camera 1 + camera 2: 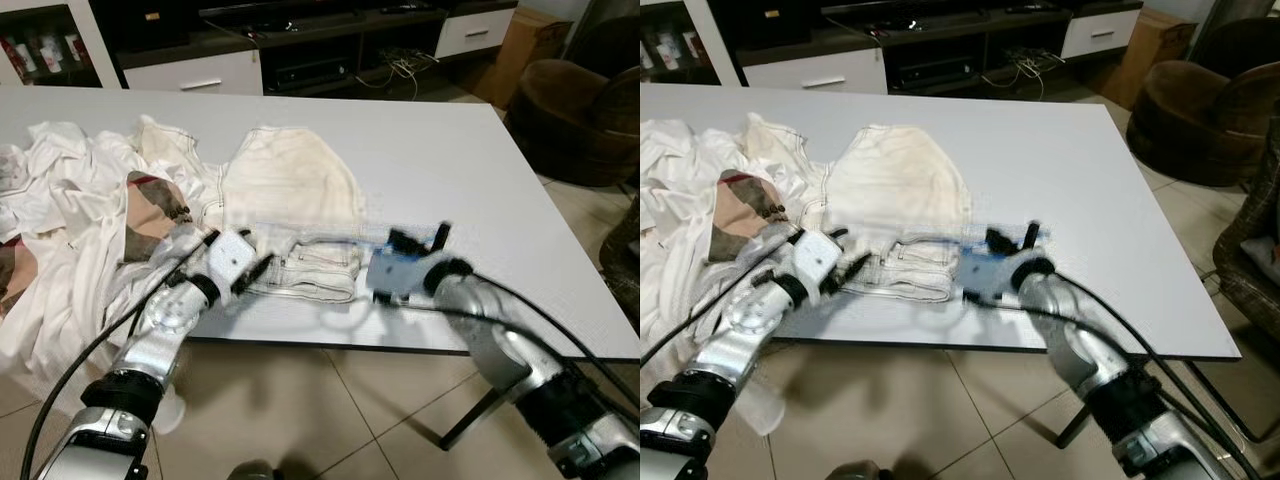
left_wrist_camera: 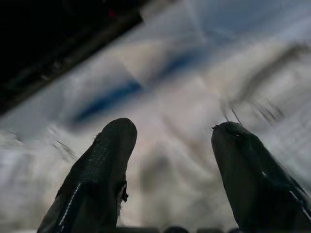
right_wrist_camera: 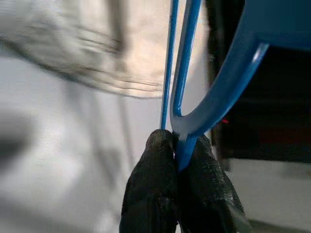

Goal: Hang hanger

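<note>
Hanger [image 3: 187, 73], blue, pinched in my right tool [image 3: 177, 145] near the bench's [image 1: 480, 170] front edge; left tool [image 2: 170, 145] spread over cream garment [image 1: 290, 190].

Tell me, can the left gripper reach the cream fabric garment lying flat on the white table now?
Probably yes. The left gripper, its fingers open, hovers at the near hem of the cream fabric garment, with nothing between them. The right gripper is beside it, pinching the blue plastic hanger.

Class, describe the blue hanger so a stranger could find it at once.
Start at the white table and go to its near edge. There the right gripper pinches a thin blue plastic hanger beside the cream garment. It is the only blue thing among pale clothes.
</note>
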Available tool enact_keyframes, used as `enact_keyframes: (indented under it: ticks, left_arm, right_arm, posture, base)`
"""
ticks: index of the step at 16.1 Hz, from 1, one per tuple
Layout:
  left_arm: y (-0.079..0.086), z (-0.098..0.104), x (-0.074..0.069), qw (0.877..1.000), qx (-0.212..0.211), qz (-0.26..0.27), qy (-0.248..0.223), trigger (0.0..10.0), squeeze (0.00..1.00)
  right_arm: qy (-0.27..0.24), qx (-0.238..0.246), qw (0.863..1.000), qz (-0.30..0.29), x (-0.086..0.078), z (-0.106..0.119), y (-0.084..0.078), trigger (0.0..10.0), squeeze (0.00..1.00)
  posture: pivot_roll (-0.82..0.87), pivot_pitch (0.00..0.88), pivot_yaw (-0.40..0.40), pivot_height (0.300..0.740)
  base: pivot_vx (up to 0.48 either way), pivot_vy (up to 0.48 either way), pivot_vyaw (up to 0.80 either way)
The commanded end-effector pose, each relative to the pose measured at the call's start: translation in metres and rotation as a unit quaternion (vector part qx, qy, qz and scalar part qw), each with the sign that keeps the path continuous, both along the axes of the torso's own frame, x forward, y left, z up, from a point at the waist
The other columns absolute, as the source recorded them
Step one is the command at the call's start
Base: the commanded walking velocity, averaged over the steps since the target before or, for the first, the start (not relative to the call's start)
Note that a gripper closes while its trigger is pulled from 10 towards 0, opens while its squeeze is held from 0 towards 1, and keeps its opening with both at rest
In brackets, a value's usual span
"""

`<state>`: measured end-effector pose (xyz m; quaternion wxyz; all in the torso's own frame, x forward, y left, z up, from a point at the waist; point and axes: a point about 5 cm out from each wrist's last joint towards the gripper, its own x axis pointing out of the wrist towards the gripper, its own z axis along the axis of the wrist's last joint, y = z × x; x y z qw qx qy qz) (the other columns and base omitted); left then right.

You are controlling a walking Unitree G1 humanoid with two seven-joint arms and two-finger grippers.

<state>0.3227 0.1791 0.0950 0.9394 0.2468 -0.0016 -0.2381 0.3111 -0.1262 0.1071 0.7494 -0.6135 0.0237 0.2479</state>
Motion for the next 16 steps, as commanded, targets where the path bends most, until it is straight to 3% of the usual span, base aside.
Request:
enact_keyframes:
  ticks: [1, 10, 12, 14, 16]
  left_arm:
    - [0.003, 0.006, -0.002, 1.000, -0.011, 0.001, -0.020, 10.0, 0.00]
    - [0.015, -0.003, -0.022, 0.999, -0.003, -0.014, 0.037, 10.0, 0.00]
    - [0.028, 0.008, -0.021, 0.999, -0.004, 0.012, 0.032, 10.0, 0.00]
    - [0.041, 0.019, -0.017, 0.998, -0.031, 0.055, 0.031, 10.0, 0.00]
    - [0.056, 0.013, -0.016, 0.990, -0.060, 0.107, 0.076, 10.0, 0.00]
  right_arm:
    - [0.022, -0.019, 1.000, 0.004, -0.002, -0.005, -0.004, 10.0, 0.00]
    - [0.089, -0.142, 0.986, -0.003, -0.010, -0.030, -0.020, 10.0, 0.00]
    - [0.089, -0.155, 0.984, -0.007, -0.009, -0.029, -0.024, 10.0, 0.00]
    - [0.093, -0.164, 0.982, -0.011, -0.007, -0.029, -0.027, 10.0, 0.00]
    - [0.100, -0.171, 0.980, -0.012, -0.007, -0.032, -0.029, 10.0, 0.00]
  posture:
    - [0.11, 0.000, 0.015, 0.740]
    - [0.12, 0.000, 0.012, 0.740]
    - [0.12, 0.000, 0.012, 0.740]
    - [0.13, 0.000, 0.006, 0.740]
    - [0.13, 0.000, 0.004, 0.740]
  base:
    - [0.000, 0.000, 0.00]
    - [0.000, 0.000, 0.00]
    - [0.000, 0.000, 0.00]
    - [0.000, 0.000, 0.00]
    - [0.000, 0.000, 0.00]
